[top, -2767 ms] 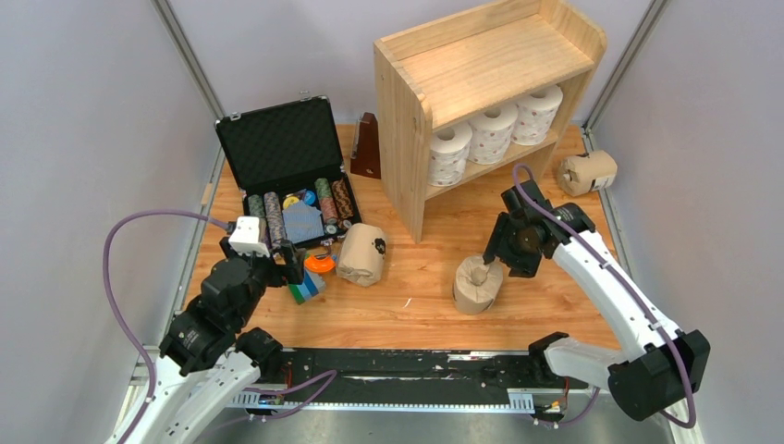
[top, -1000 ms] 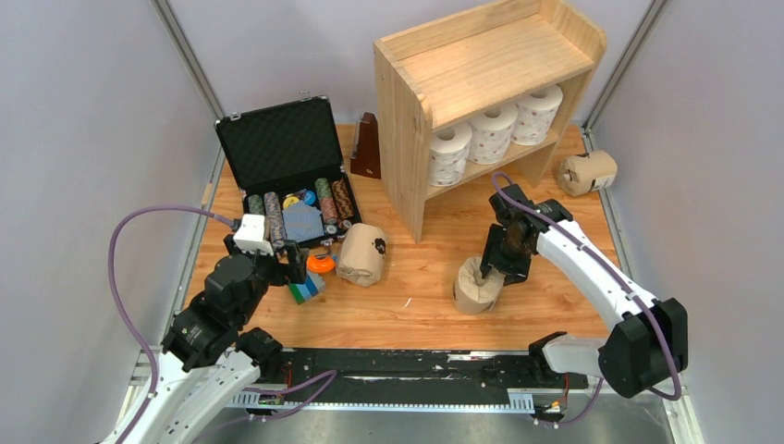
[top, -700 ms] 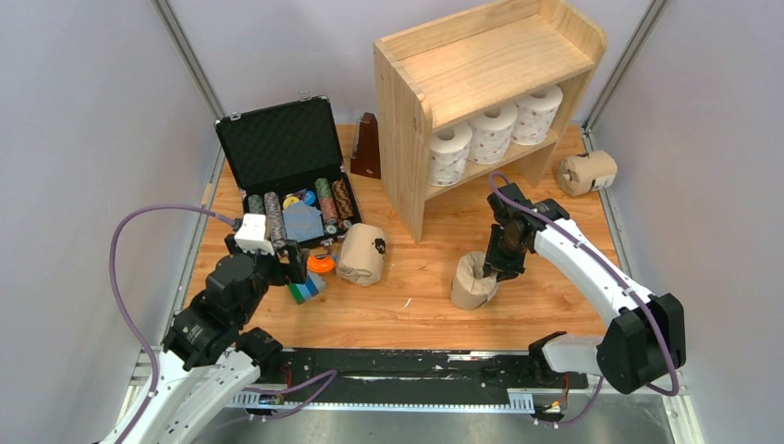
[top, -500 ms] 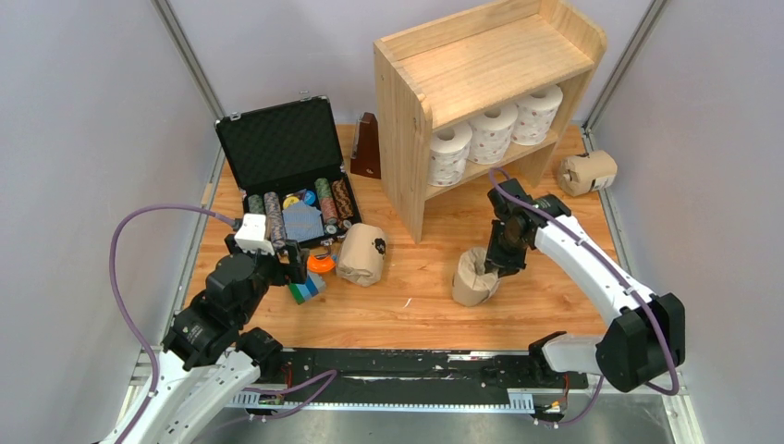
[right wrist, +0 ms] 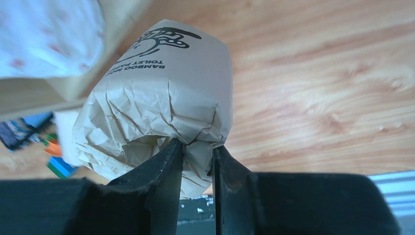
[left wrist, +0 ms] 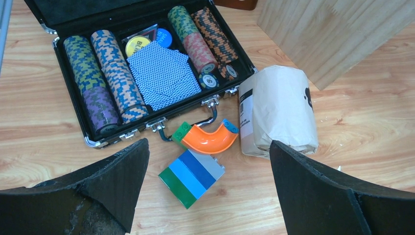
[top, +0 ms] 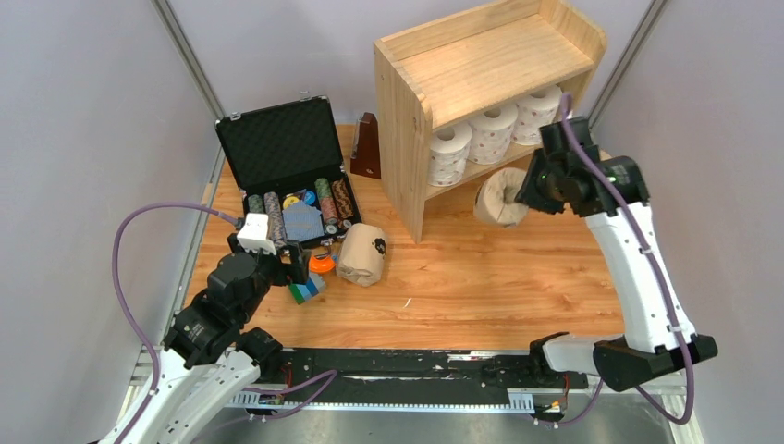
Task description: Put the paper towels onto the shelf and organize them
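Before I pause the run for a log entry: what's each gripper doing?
Left gripper: open, holding nothing.
Right gripper: shut on the kraft-wrapped toilet paper roll.

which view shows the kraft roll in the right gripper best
Right wrist: the kraft roll fills the frame, print readable, right gripper pinching its crumpled end. Top external shows it small, by the shelf. Left wrist shows only a different roll.

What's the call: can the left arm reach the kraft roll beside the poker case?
Probably yes: the open left gripper has the kraft roll close ahead, nothing over it; an orange elbow brick lies beside it.
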You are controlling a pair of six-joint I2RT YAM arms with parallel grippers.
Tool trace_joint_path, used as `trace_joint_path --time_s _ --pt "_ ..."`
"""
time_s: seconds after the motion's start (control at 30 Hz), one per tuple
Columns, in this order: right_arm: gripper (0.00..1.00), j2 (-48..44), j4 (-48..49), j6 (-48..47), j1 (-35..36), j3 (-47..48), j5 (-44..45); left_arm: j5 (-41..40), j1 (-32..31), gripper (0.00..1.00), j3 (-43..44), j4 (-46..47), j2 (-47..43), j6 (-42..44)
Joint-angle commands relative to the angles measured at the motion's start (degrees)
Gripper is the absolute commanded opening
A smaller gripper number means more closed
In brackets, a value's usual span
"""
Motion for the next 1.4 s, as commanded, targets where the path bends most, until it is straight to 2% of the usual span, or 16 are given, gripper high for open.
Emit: trace_joint_path --time_s 0.0,0.2,0.3,0.63,1.0,1.37 --pt "0.12 0.4 -3.7 -4.4 -2.6 14.0 4.3 0.5 -0.1 1.0 0.0 1.9 0.7 0.8" --pt "0.14 5.5 -4.2 -8.5 -5.2 34.7 5.9 1.2 -0.1 1.0 0.0 2.0 1.5 1.0" --pt "0.15 7.1 -2.3 -10.0 -5.4 41.9 6.1 1.4 -0.2 1.0 0.0 2.0 2.0 1.1" --pt "0.19 4.2 13.3 -15.5 -5.6 41.9 2.8 1.8 -0.2 1.0 0.0 2.0 3.1 1.0" --pt "0.23 8.5 18.0 -17.6 -5.6 42.5 0.2 1.8 -0.2 1.0 0.1 1.9 3.0 1.0" --pt "0.32 11.4 20.9 -19.1 -5.5 43.6 0.8 1.9 -0.1 1.0 0.1 1.9 3.0 1.0"
